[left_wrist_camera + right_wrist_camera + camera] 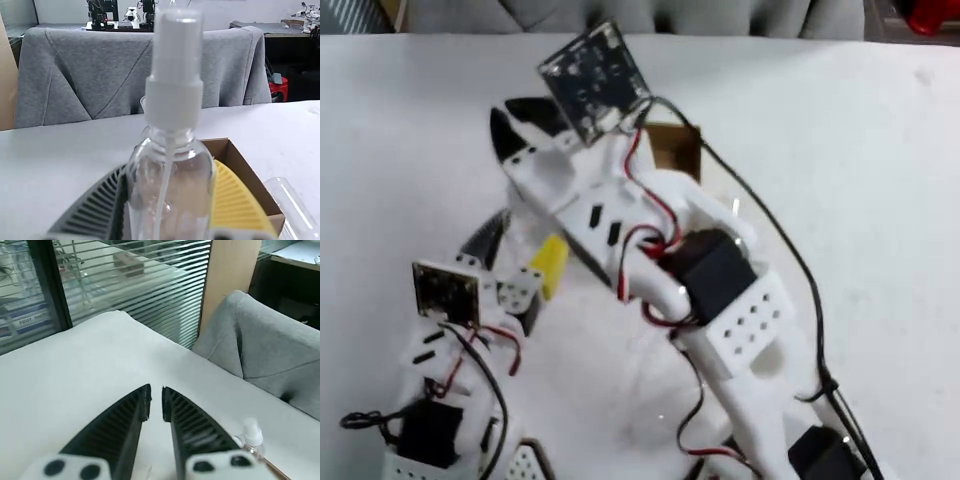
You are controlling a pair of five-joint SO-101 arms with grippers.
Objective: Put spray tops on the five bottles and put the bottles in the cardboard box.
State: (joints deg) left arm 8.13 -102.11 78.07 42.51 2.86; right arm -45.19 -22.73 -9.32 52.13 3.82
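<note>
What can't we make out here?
- Cardboard box interior: in the high view the right arm covers it; in the left wrist view the held spray bottle blocks it.
- Second bottle: cut off by the left wrist view's edge; top or none, unclear.
- Bottle count: arms hide much of the table.

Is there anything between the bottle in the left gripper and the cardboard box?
Nothing on the table separates the bottle and the cardboard box in the left wrist view. From above, though, the right arm stretches over the box and may crowd the drop.
</note>
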